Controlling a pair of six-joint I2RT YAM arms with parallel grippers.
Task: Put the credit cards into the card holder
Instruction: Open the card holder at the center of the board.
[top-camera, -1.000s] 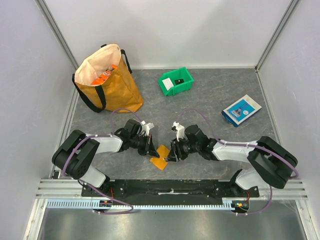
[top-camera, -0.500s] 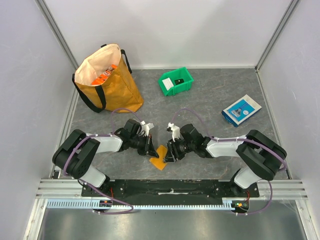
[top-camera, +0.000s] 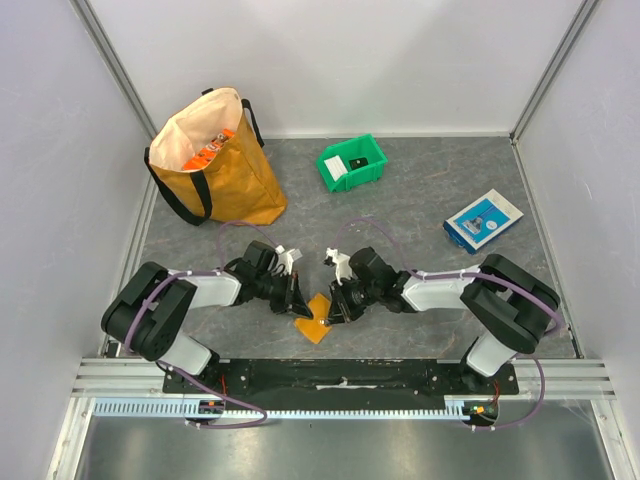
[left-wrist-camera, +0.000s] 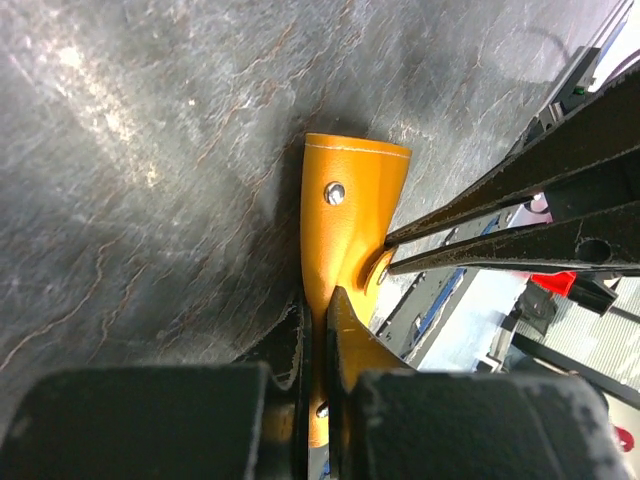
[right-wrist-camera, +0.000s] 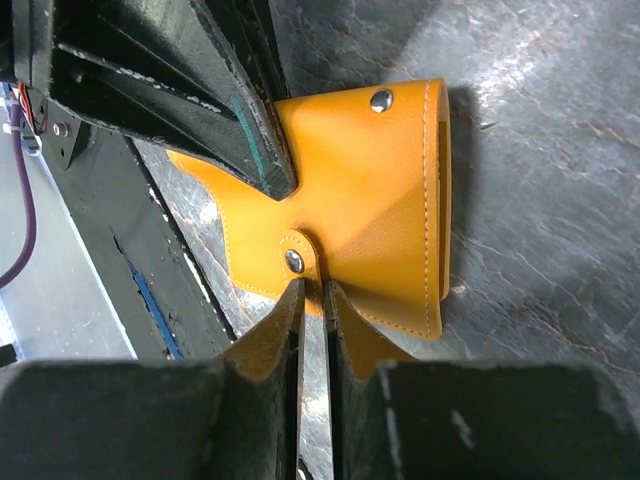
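Observation:
The card holder (top-camera: 318, 319), a small orange wallet with snap studs, sits near the table's front edge between both grippers. My left gripper (top-camera: 297, 300) is shut on one flap (left-wrist-camera: 350, 200), which stands up on edge between its fingers. My right gripper (right-wrist-camera: 314, 290) reaches in from the right, its jaws drawn to a narrow slit on the wallet's edge (right-wrist-camera: 370, 190) beside the snap tab. The left gripper's fingers (right-wrist-camera: 230, 110) show across the wallet in the right wrist view. A white credit card (top-camera: 335, 170) and a black one (top-camera: 358, 162) lie in the green bin.
A green bin (top-camera: 372, 176) stands at the back centre. A big orange-yellow tote bag (top-camera: 215, 165) fills the back left. A blue-and-white flat box (top-camera: 483, 220) lies at the right. The black base rail (top-camera: 340, 375) runs just in front of the wallet.
My right gripper has moved left up to the wallet and its jaws have narrowed onto the edge. The left gripper stays shut on the wallet, shifted slightly left.

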